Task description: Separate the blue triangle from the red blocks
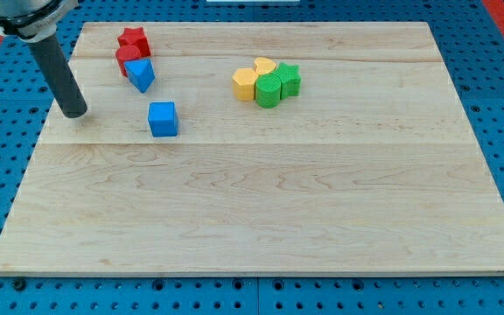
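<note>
The blue triangle (142,75) sits at the upper left of the wooden board (261,201). It touches a red block (127,59) on its upper left. A red star (133,39) lies just above that, touching the red block. My tip (75,113) rests on the board to the left of and slightly below the blue triangle, apart from all blocks. The dark rod rises from it toward the view's upper left.
A blue cube (163,118) lies below the triangle, to the right of my tip. A cluster sits at upper middle: yellow hexagon (245,84), yellow heart-like block (264,66), green cylinder (269,91), green star (289,79). Blue pegboard surrounds the board.
</note>
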Action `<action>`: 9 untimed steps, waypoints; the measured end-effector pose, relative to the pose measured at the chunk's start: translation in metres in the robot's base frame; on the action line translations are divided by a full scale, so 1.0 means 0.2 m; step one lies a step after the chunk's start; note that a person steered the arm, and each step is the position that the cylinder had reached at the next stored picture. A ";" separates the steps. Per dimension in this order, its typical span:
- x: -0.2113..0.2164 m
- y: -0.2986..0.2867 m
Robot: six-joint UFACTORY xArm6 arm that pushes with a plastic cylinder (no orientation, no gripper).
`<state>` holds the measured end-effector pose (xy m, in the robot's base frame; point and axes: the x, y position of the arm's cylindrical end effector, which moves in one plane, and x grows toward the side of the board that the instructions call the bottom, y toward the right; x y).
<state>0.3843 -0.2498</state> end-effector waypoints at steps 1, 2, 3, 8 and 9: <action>-0.07 -0.04; -0.17 0.14; -0.27 0.38; -0.62 0.81; -0.61 0.83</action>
<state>0.2631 -0.0831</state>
